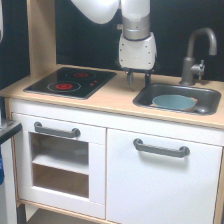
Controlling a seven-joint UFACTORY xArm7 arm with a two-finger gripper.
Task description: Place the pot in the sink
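Note:
The pot (173, 102) shows as a round light blue-grey shape lying inside the sink (146, 97), a dark grey basin set in the light wood counter. It sits toward the middle and the exterior view's right of the basin. My gripper (138, 80) hangs point-down over the counter just behind the sink's left rim, to the exterior view's left of the pot and above it. Its two dark fingers stand apart with nothing between them. It does not touch the pot.
A dark grey faucet (196, 52) rises behind the sink on the exterior view's right. A black stovetop (70, 82) with red rings lies on the counter to the left. A wooden side panel (42, 35) stands at the back left. White cabinet doors with grey handles (161, 148) are below.

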